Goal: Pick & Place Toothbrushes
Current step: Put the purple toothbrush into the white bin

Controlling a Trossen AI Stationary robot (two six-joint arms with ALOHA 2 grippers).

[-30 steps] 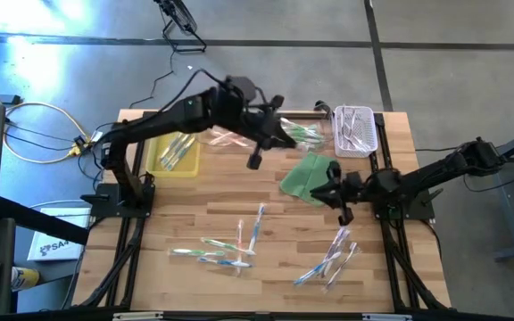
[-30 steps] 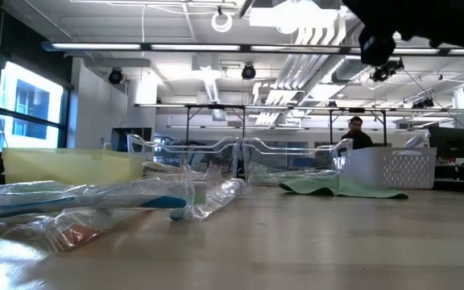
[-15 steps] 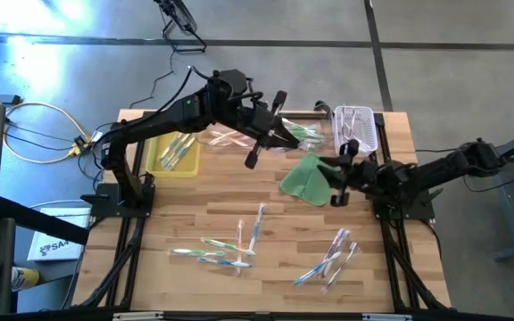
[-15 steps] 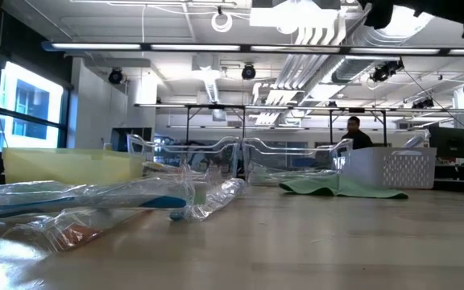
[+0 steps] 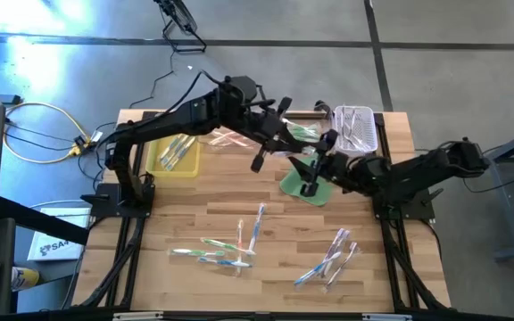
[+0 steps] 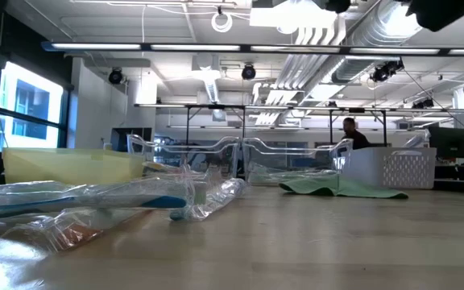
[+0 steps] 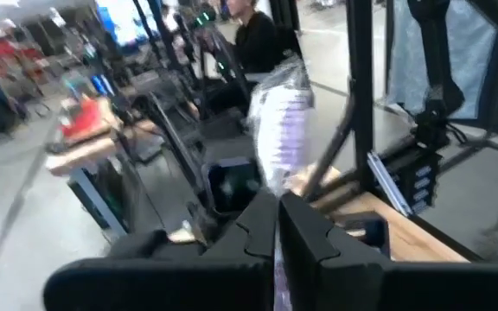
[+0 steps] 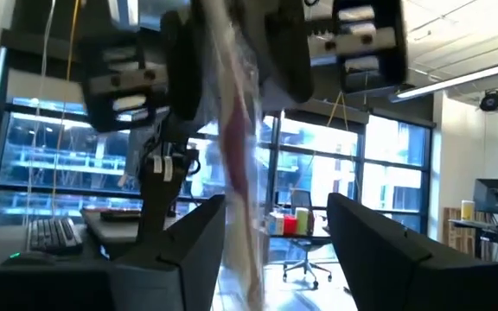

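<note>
My left gripper (image 5: 286, 135) is high above the table's far middle, shut on a toothbrush (image 7: 279, 112) in a clear wrapper. The wrapper (image 8: 236, 147) runs from those fingers toward my right gripper (image 5: 315, 162). That gripper is open and tipped upward just to the right. Its two fingers (image 8: 188, 250) stand on either side of the wrapper's free end. More wrapped toothbrushes lie flat on the table in a near middle cluster (image 5: 230, 245) and a near right cluster (image 5: 330, 257). My left gripper pinches the wrapped toothbrush between its two shut fingers (image 7: 305, 229), which point about level toward the table's right. Most of the wrapper (image 7: 277, 160) sticks out past the fingertips, lifted clear of the table. Whether my right gripper touches the wrapper, I cannot tell.
A yellow tray (image 5: 175, 153) with toothbrushes stands at the far left. A clear tray (image 5: 306, 132) and a white basket (image 5: 355, 129) stand at the far right. A green cloth (image 5: 303, 183) lies under my right gripper. A person (image 6: 353, 133) stands in the room behind.
My right gripper has risen from beside the green cloth and gone toward the far left, up to my left gripper. It has tipped its fingers upward, rolled and opened. The toothbrush stays in my left gripper, clear of the table.
</note>
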